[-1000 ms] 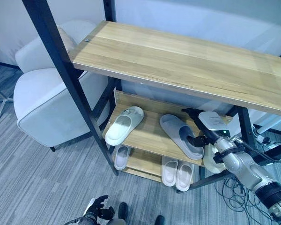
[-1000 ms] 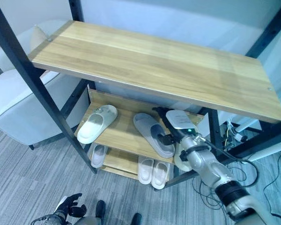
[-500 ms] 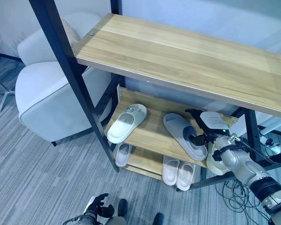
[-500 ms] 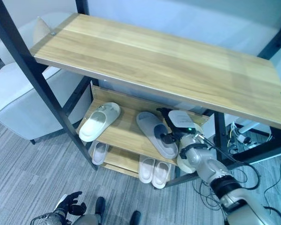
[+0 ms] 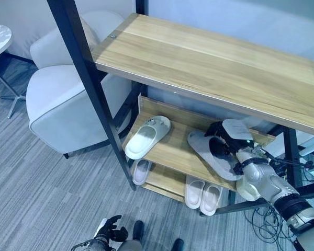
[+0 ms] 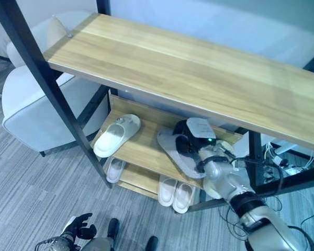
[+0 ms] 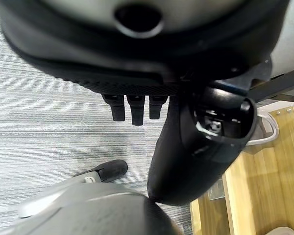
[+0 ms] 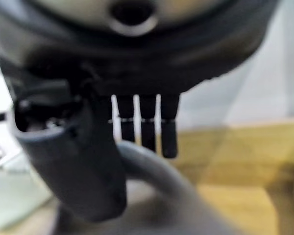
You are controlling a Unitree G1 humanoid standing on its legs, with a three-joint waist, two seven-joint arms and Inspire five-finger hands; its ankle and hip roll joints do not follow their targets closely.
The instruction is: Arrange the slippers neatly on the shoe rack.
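While gripping the grey slipper (image 5: pixel 213 159) on the shoe rack (image 5: pixel 170 151) middle shelf, right hand (image 5: pixel 220 144) curled round its strap, seemingly to straighten it beside the white slipper (image 5: pixel 147 137).

Right robot hand (image 5: pixel 223 142): has shifted a little at the grey slipper's strap, fingers now curled over it.
Grey slipper (image 5: pixel 213 161): its far end has swung a little away from the shelf's back rail.
Camera: has shifted, so the whole scene sits further right.
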